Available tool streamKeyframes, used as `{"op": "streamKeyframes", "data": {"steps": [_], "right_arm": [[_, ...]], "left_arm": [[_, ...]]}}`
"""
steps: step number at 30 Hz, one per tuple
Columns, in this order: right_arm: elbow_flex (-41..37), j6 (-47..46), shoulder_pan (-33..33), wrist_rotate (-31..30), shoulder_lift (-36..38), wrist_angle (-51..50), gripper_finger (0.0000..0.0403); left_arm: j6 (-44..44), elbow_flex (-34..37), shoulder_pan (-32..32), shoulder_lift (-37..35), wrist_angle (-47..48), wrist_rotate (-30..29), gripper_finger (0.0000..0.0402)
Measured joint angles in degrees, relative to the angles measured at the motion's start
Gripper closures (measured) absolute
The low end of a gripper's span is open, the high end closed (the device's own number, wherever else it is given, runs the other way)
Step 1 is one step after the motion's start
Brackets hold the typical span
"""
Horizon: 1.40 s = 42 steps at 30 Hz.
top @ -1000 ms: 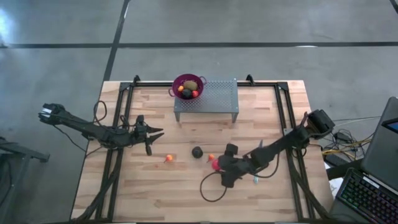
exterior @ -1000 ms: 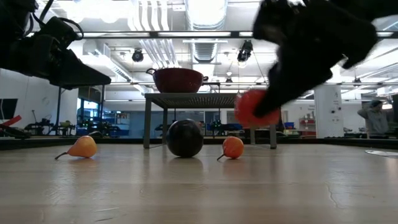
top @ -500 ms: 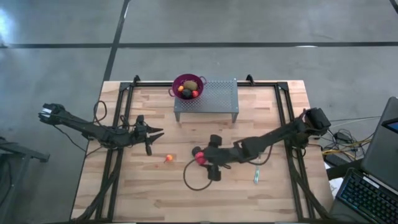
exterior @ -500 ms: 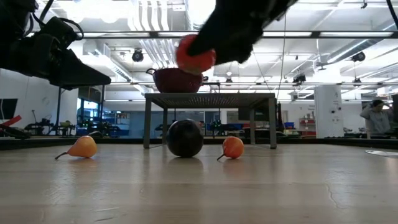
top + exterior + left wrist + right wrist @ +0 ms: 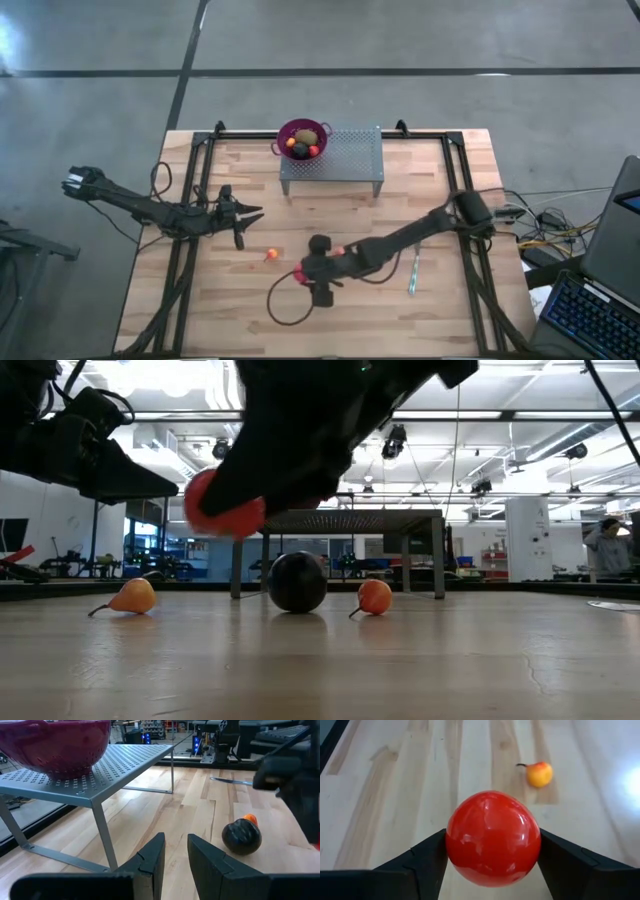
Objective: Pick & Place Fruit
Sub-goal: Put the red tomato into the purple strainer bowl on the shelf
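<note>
My right gripper point(image 5: 305, 272) reaches across the table's middle and is shut on a red ball point(image 5: 492, 837), which also shows in the low view point(image 5: 222, 505). On the wood lie a dark ball point(image 5: 296, 581), a small orange fruit point(image 5: 270, 255) and a second orange fruit point(image 5: 374, 596). A purple colander point(image 5: 303, 138) with several fruit inside stands on the left end of a perforated metal rack point(image 5: 345, 160) at the far edge. My left gripper point(image 5: 255, 212) waits at the left, fingers a little apart, holding nothing. My right gripper pinches the red ball by its two opposite sides point(image 5: 454, 845) between its two fingers point(image 5: 427, 857). The fingers slant down from the table's right side. The ball is lifted clear of the table.
A slim teal stick point(image 5: 412, 272) lies right of the right gripper. A cable loop point(image 5: 285, 300) hangs below the right gripper. Black frame rails point(image 5: 180, 270) run along both sides of the table. A laptop point(image 5: 600, 290) stands off the right edge.
My right gripper has carried the red ball toward the table's left edge, passing over the dark ball and one orange fruit. It has rolled somewhat on the way. The ball stays in the hold, clear of the table. The fruit on the table has not moved.
</note>
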<state>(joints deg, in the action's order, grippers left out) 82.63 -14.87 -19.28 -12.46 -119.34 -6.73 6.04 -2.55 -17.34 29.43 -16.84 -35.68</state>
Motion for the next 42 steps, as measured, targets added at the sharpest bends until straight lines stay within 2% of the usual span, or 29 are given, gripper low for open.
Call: {"op": "streamKeyframes", "data": {"steps": [4,11,20,31,42], "right_arm": [[2.95,-0.11,-0.08,0.56,-3.27,-0.16,0.0126],[5.61,0.07,0.03,0.82,-7.09,-0.20,0.0148],[6.25,-0.23,0.45,0.92,-9.41,-0.02,0.0119],[6.18,-0.55,0.58,0.54,-10.26,-0.10,0.0137],[6.32,-0.35,0.56,0.38,-10.07,-0.81,0.0055]], "left_arm": [[0.00,0.00,0.00,0.00,0.28,0.01,0.0312],[0.13,0.00,0.00,0.00,0.35,0.02,0.0312],[0.45,0.00,0.00,0.02,0.47,0.02,0.0312],[0.66,0.00,0.00,0.02,0.59,0.01,0.0312],[0.66,0.00,0.00,0.02,0.61,0.02,0.0312]]}}
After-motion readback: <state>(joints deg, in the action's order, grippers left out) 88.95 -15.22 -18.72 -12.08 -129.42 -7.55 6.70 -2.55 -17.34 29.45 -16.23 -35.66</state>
